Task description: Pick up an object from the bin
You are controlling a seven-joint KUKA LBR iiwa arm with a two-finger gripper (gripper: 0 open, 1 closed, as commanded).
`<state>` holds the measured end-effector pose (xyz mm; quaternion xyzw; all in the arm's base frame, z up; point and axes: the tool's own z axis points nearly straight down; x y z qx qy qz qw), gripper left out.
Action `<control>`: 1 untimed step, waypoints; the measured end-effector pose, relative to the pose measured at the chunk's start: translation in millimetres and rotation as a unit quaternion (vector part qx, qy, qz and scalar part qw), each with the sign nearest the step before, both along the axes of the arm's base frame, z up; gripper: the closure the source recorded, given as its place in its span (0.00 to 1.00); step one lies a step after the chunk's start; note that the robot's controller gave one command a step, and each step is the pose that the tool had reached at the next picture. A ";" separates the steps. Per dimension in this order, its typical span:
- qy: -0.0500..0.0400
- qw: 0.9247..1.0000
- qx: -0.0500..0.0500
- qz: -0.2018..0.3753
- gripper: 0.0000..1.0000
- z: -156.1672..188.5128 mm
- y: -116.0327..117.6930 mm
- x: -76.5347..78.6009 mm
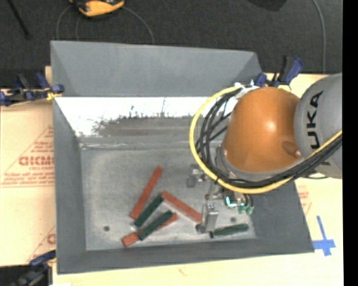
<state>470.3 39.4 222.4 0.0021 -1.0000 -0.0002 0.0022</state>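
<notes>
In the camera view the gripper hangs low near the front right of the bin. It is right by the end of a red stick, with a green stick just beside it. Nobody can tell if it is open or closed. More red and green sticks lie in a heap nearby.

I see a grey bin. Its floor is a lighter, speckled grey, and its back wall is pale with dark flecks. In it lie flat sticks of two colours. One red stick is at left and a second red stick lies beside it. Two dark green sticks lie between them, and a red end shows beneath. A lone green stick is just as dark. My end effector is silvery grey. The cover above it is orange, ringed by black cables and one yellow cable. The arm is pale grey with black letters.
</notes>
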 end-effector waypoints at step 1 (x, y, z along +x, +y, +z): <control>-0.004 1.000 0.000 -0.001 0.00 3.0 -0.1 1.6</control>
